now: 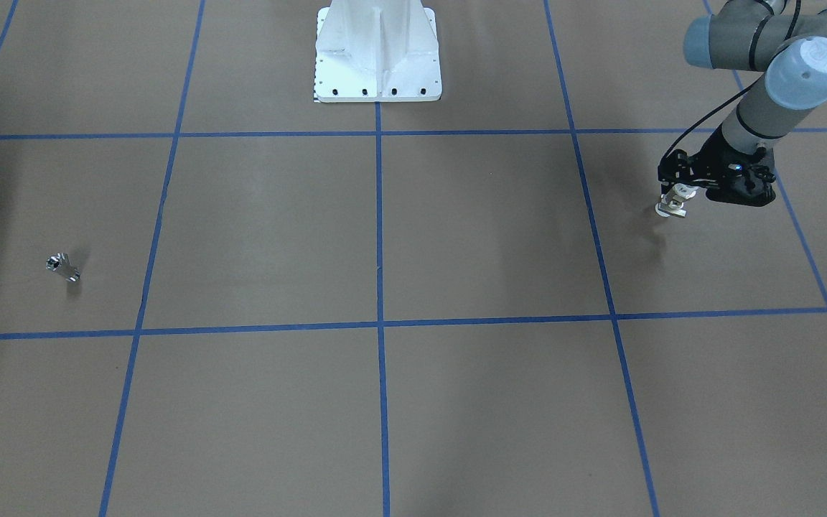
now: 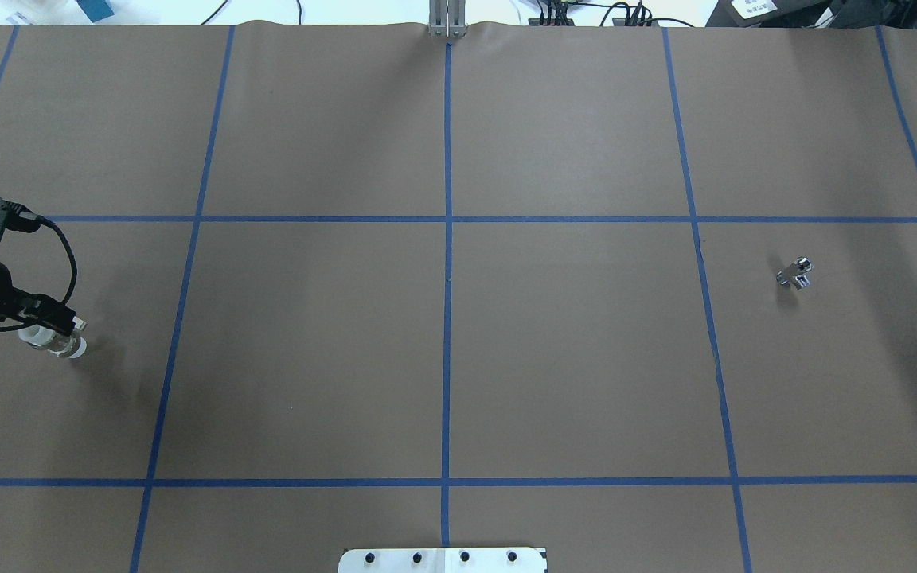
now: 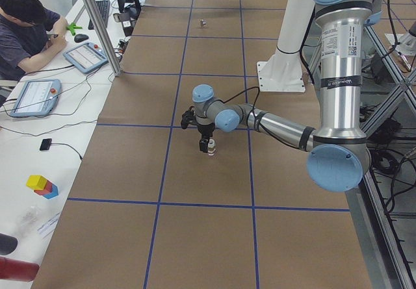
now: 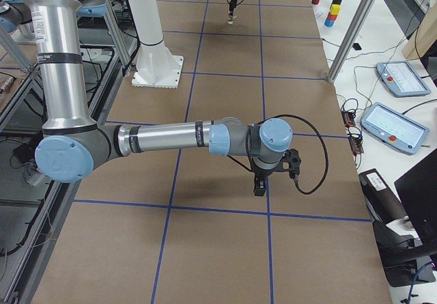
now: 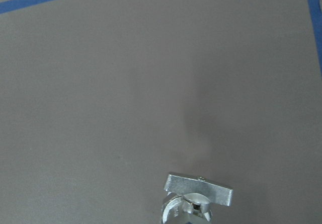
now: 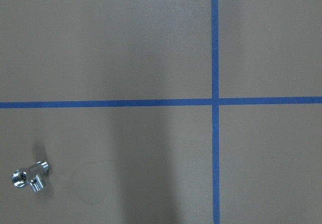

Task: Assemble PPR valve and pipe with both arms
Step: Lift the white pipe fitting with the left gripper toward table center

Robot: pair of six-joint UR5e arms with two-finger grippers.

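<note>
PPR valve (image 1: 673, 206) on worktop beneath spread left end effector (image 1: 678, 192), far out on robot's left of white pedestal (image 1: 377, 57). Pipe (image 1: 63, 267) lying loose on worktop, far out on pedestal's opposite side. Right end effector (image 4: 260, 184) hanging over worktop; cannot tell whether spread or pressed together. Pipe looks light, rigid, chrome-slick, likely to skid or roll; best taken across narrow body, not head. Valve stiff, little crush worry. No containers showing.
</note>
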